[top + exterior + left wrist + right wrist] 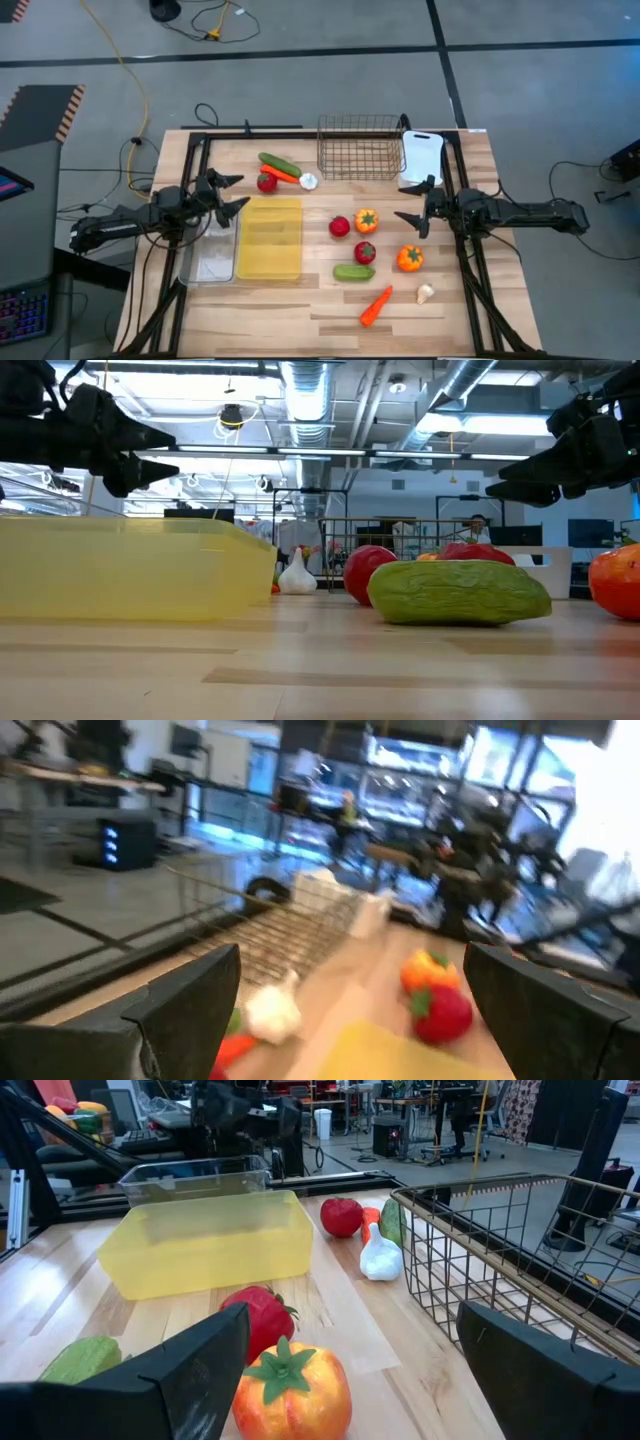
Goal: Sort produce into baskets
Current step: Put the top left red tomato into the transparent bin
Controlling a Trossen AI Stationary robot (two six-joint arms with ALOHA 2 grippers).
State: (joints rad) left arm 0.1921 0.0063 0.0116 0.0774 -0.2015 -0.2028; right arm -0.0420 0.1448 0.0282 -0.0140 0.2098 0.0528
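the left tool (232,192) is held wide open and empty above the tabletop (300,310), just beside the yellow tray (269,237) and the clear bin (210,256). the right tool (414,202) is likewise spread open and empty, with an orange pepper (367,220) and a red tomato (340,226) lying near it. the wire basket (359,147) is set well beyond both.

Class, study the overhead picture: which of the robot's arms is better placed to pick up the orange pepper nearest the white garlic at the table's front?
Probably the right. The right gripper, open, hovers close to that orange pepper; the left gripper, also open, sits across the yellow tray, far from it.
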